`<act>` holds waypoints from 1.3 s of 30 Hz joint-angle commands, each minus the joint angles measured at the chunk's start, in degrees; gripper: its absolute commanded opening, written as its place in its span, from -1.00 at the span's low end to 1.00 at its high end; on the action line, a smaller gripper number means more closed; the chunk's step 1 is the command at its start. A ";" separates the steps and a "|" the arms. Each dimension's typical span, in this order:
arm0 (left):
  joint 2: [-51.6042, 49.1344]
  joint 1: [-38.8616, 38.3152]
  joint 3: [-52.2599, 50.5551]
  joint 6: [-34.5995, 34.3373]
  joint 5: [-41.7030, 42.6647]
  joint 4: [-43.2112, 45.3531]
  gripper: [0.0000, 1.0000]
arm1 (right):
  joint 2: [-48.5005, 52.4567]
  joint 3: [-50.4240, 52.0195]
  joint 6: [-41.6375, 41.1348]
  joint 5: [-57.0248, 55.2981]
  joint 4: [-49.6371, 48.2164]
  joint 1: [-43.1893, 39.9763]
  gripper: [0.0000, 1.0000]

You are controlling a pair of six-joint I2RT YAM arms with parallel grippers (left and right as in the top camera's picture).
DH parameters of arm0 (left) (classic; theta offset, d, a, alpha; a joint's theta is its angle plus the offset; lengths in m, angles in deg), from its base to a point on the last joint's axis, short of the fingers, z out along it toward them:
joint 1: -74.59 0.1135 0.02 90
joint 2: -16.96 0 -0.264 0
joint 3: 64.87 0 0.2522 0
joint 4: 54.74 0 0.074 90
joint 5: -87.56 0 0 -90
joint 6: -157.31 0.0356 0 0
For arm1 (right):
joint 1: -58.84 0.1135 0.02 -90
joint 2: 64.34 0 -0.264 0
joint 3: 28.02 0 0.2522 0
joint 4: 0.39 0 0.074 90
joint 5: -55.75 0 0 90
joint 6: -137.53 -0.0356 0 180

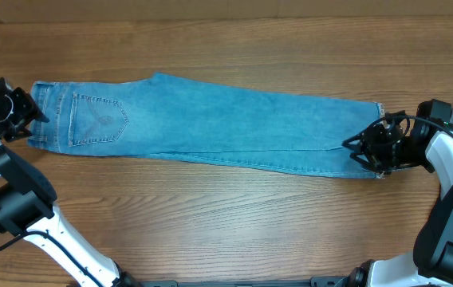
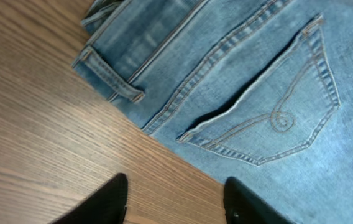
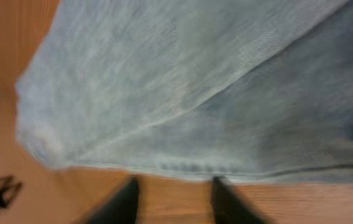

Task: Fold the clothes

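The one bit of decoration we can make out is a little stitched swirl on the back pocket [image 2: 276, 118], in tan thread, with double rows following the pocket's pointed bottom. The jeans [image 1: 210, 119] are light blue denim, faded paler in patches, with a visible diagonal weave and thick doubled seams. There's a belt loop [image 2: 109, 81] on the waistband [image 1: 43, 112], its end bar-tacked down. They're lying flat on a wood-grain table [image 1: 226, 231], laid out in one long strip with one leg on top of the other, reaching from one pincer to the other.

Left pincer [image 2: 176, 183]: spread, pinching nothing. We see bare table in the gap between its black fingers [image 2: 111, 202]. The waist end of the jeans is just ahead of its tips, with the pocket a bit further out. One finger is over plain wood, the other is right at the edge of the denim.

Right pincer [image 3: 175, 183]: that wrist view is pretty blurry, but the fingers [image 3: 123, 199] are apart, with wood showing between them. The leg's long side edge runs straight across just in front of the tips. We can't tell whether they're touching the cloth. From overhead this pincer sits right at the ankle end of the jeans, well apart from the left one.
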 commanded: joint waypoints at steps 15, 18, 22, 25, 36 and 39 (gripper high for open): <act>0.76 -0.28 -18.12 3.23 3.82 14.58 -0.46 | 9.11 10.01 -18.34 -17.18 -28.35 7.65 -0.92; 0.76 0.13 -22.62 2.32 3.76 17.70 -0.47 | 8.98 10.01 -21.68 -28.24 -18.34 7.23 -0.92; 0.76 1.38 -24.94 0.07 3.76 18.62 -0.52 | 8.98 10.01 -21.79 -38.56 -8.72 5.95 -0.92; 0.79 2.21 -24.94 -0.31 3.74 17.53 -0.54 | 8.98 10.01 -21.38 -42.73 -6.51 5.38 -0.92; 10.69 2.99 -24.79 2.86 9.79 18.03 -0.47 | 6.84 5.57 -11.74 -34.45 -6.32 5.33 -0.92; 17.11 1.84 -24.79 3.41 9.79 20.50 -0.48 | 2.91 4.68 -9.40 -29.35 -5.42 5.33 -0.86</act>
